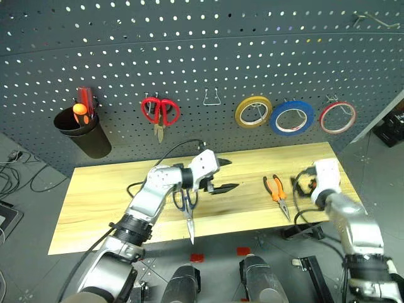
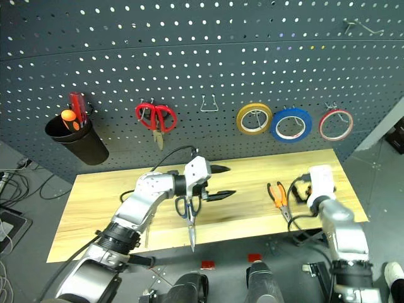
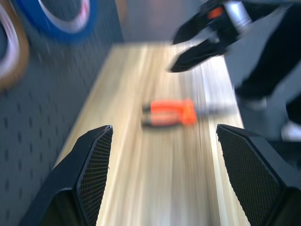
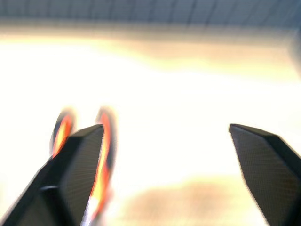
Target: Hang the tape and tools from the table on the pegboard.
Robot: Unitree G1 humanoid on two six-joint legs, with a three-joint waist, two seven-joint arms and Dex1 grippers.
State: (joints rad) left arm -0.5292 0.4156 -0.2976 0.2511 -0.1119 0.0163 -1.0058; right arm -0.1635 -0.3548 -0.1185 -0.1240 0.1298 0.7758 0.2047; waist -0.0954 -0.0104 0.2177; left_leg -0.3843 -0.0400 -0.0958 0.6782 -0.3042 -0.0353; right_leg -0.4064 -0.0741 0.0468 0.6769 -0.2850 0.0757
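Black cup (image 1: 82,132), hung on the panel at nine o'clock, holding red and orange screwdrivers (image 1: 82,107). Red-handled scissors (image 1: 160,112) on a hook, about eleven o'clock. Bare wire hook (image 1: 211,97) at twelve. Yellow tape roll (image 1: 253,112) and blue tape roll (image 1: 291,117), side by side, about one o'clock.

Pliers (image 1: 277,191) on table (image 1: 101,196), right of scissors (image 1: 187,211).
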